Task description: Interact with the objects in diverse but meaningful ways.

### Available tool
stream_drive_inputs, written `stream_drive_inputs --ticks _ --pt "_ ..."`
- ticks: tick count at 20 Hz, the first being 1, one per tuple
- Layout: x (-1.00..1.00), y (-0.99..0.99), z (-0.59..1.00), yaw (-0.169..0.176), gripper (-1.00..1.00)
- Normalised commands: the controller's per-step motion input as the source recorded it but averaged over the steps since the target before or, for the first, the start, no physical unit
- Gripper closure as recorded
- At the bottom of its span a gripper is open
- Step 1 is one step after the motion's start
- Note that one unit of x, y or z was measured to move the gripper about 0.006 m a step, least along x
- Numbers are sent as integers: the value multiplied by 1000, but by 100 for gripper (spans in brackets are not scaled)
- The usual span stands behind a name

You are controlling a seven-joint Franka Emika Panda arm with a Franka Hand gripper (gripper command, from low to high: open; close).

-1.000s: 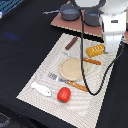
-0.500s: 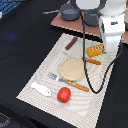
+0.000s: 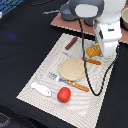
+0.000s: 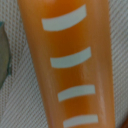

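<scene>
On a woven beige placemat (image 3: 35, 82), the white arm's claw, its state hidden, hovers over the orange-yellow white-striped bread loaf (image 3: 92, 50), red tomato (image 3: 63, 94) well apart.

Toy foods (image 3: 63, 94) scattered, seemingly flat

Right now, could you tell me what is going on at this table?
The robot arm hangs low over the far side of the placemat, its gripper down by the yellow bread loaf, which fills the wrist view. The gripper's fingers are hidden. The tomato, white fish and sausage stick lie untouched.
</scene>
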Motion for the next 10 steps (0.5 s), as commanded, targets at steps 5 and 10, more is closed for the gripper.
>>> stream_drive_inputs --ticks 5,10 --pt "-85 -39 -229 73 100" --pt "-61 -30 -241 76 100"
